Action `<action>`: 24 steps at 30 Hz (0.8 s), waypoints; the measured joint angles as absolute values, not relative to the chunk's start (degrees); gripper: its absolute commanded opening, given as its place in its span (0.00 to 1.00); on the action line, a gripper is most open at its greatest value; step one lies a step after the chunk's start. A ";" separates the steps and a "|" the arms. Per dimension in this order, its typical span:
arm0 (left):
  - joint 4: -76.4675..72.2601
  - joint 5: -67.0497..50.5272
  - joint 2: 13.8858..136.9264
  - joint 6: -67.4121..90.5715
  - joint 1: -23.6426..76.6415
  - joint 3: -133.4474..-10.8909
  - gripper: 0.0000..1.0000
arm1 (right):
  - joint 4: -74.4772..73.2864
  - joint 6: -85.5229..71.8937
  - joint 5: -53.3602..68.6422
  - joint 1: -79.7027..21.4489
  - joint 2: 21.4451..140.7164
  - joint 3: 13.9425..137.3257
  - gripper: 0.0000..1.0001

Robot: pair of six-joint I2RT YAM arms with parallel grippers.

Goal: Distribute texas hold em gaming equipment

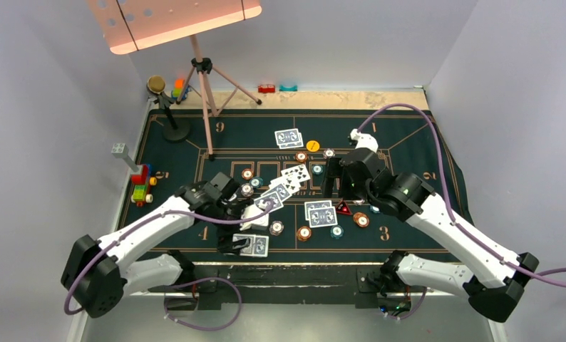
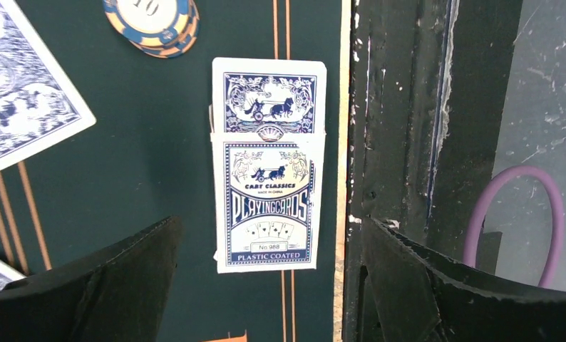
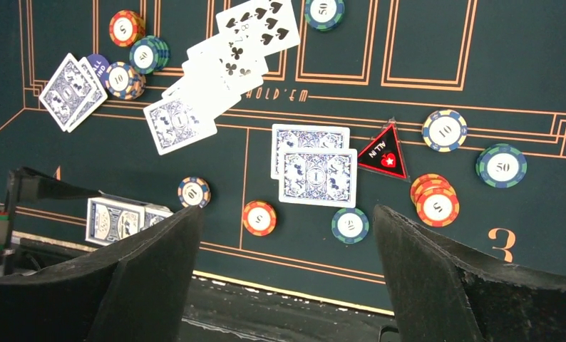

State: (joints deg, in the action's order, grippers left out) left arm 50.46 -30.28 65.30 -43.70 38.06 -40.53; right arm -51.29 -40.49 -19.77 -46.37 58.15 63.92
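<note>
Toy blocks (image 1: 142,187): stacked at the far left of the top view, on the mat's edge; no part of the deal.
Left gripper (image 2: 271,221): lower left of centre in the top view, low over the mat's near border; jaws spread wide, grasping nothing.
Card box (image 2: 267,178): flat on the mat between those spread fingers, touching neither.
Left pair (image 3: 69,92): 2 back-up cards overlapping, upper left of the right wrist view, with the blue disc (image 3: 97,63) at their upper edge.
Fan of cards (image 3: 223,64): upper centre of that view; the top ones are face up and the lowest back up. The count is unclear.
Far pair (image 1: 289,137): 2 back-up cards, upper centre of the top view, with the yellow disc (image 1: 313,145) just to their right.
Right pair (image 3: 313,166): 2 back-up cards in the middle of the right wrist view, with the red triangular marker (image 3: 384,152) just beside them.
Poker chips (image 3: 444,130): singles and small stacks scattered around the pairs.
Right gripper (image 3: 286,217): right of centre in the top view, above the mat; fingers wide apart, nothing between them.
Done, by my judgement: 3 places dealt, the fan laid out, the markers placed and the box set down.
Left: perhaps chips or cards for the far-left and far-right seats, where none show. Otherwise the task looks nearly finished.
</note>
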 measured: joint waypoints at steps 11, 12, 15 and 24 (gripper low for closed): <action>52.53 -28.16 53.23 -30.61 28.10 -52.75 1.00 | -47.94 -38.04 -23.29 -42.00 57.58 63.09 0.99; 52.12 -28.08 53.12 -29.10 25.50 -53.84 1.00 | -45.67 -37.36 -25.12 -41.15 56.82 61.41 0.99; 51.09 -28.69 54.30 -25.26 17.41 -56.14 1.00 | -41.39 -35.86 -29.58 -38.92 55.00 56.51 0.99; 41.01 -29.58 62.02 -16.10 -3.64 -54.74 1.00 | -21.80 -28.60 -33.54 -22.87 54.81 41.74 0.98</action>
